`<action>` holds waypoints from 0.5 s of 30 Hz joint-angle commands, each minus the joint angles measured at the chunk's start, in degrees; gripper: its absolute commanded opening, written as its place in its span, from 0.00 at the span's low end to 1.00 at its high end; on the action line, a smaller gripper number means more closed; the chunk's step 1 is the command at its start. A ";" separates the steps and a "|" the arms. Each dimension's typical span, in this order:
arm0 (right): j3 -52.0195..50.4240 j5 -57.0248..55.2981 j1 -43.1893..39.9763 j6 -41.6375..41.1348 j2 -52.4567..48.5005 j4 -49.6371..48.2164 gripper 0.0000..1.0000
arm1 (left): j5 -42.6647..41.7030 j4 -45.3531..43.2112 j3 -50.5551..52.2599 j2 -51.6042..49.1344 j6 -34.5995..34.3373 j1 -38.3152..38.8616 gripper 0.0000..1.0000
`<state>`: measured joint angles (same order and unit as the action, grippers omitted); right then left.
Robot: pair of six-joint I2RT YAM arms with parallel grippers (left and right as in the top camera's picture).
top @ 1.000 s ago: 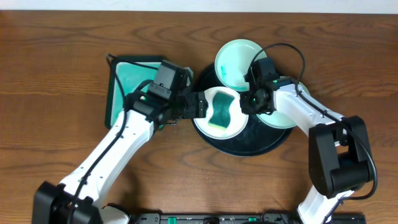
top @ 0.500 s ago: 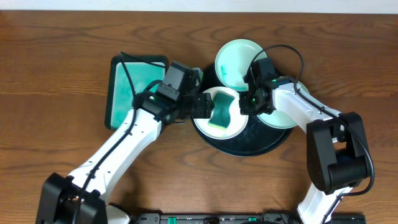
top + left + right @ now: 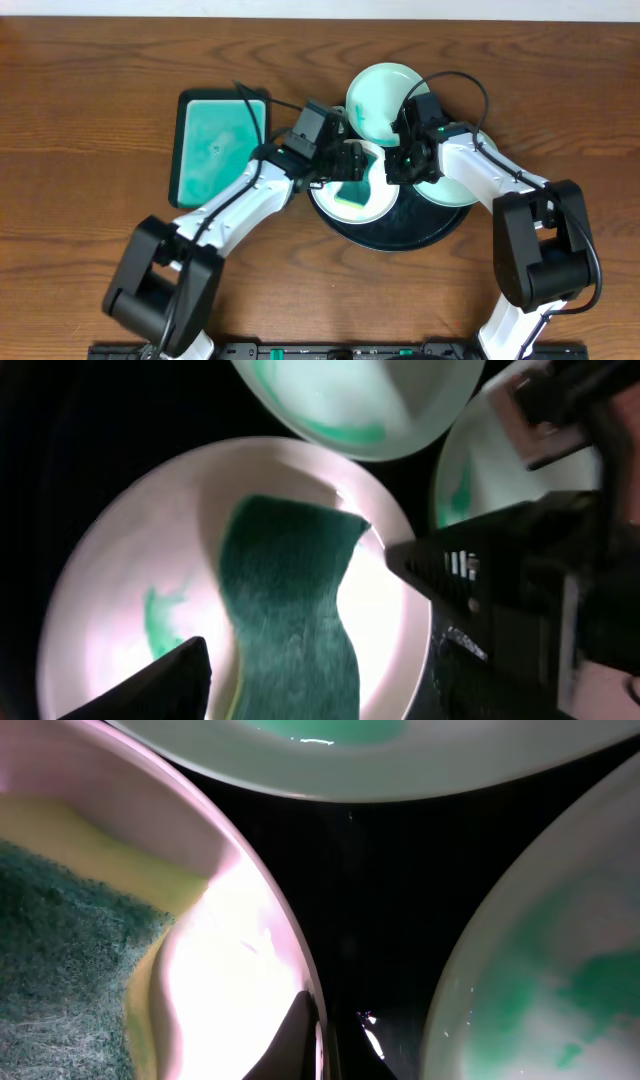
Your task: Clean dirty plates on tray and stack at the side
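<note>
On the wood table [image 3: 100, 80], with your right gripper [image 3: 396, 165] clenched at the rim of the middle plate [image 3: 120, 560], close your spread left gripper [image 3: 300, 625] squarely on the sponge [image 3: 285, 590], then scrub the smear [image 3: 160, 625].

No readable text, no labels or brands, no numbers or signs.

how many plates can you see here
3: far plate at the edge of the tray, middle plate under the sponge, right plate partly under the right arm. None seems hidden.
</note>
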<state>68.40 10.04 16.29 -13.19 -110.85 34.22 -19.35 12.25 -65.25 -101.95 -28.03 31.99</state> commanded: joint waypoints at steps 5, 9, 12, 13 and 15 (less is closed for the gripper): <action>-0.92 -0.76 0.61 -0.02 -3.30 0.26 0.01 | 18.01 0.46 0.20 -2.97 -1.18 6.03 0.71; -0.92 -0.79 0.63 -0.02 -3.30 0.70 0.01 | 26.69 0.48 0.20 -2.97 -1.20 9.07 0.66; -0.92 -0.79 0.63 -0.02 -3.30 0.94 0.01 | 28.00 0.22 0.22 -2.97 -1.29 10.08 0.61; -0.92 -0.76 0.63 -0.02 -3.30 0.98 0.01 | 28.02 0.24 0.20 -2.97 -1.73 10.12 0.60; -0.92 -0.76 0.63 -0.02 -3.30 1.03 0.01 | 28.02 0.24 0.22 -3.10 -2.45 10.10 0.54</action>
<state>68.53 10.04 16.29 -13.19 -110.89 34.54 4.21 12.56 -65.25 -104.90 -28.99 42.28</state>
